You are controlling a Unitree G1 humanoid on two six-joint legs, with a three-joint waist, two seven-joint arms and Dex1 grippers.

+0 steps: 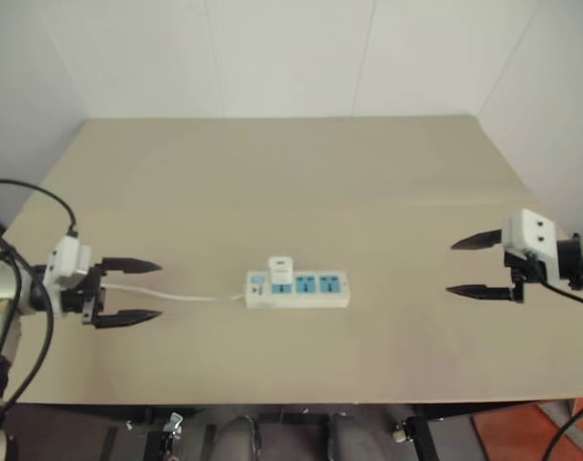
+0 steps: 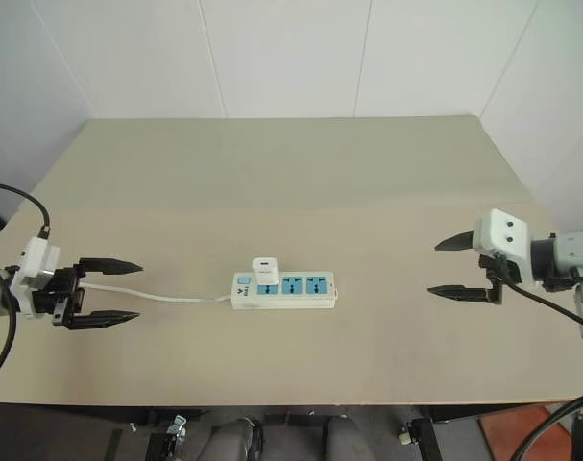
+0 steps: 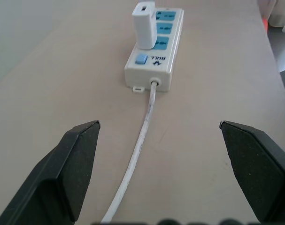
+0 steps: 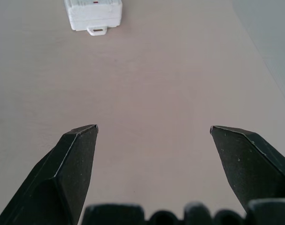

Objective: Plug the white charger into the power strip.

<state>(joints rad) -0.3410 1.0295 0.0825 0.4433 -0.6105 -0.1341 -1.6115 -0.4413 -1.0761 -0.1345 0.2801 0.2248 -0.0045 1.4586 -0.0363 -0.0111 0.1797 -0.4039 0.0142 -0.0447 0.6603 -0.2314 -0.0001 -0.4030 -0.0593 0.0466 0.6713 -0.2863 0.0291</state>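
The power strip (image 1: 299, 289) lies across the middle of the beige table (image 1: 301, 182), its thin white cord (image 1: 166, 292) running off to the left. The white charger (image 1: 280, 269) stands upright in the strip's leftmost blue socket, beside the switch end; the left wrist view shows the white charger (image 3: 144, 26) sitting on the power strip (image 3: 154, 51). My left gripper (image 1: 133, 291) hovers well left of the strip, open and empty, astride the cord. My right gripper (image 1: 478, 266) hangs far to the right, open and empty, pointing toward the strip's far end (image 4: 94, 16).
White walls close the table at the back and on both sides. Dark frame parts and an orange patch of floor (image 1: 536, 432) lie beyond the table's front edge. Black cables (image 1: 32, 197) loop at the left arm.
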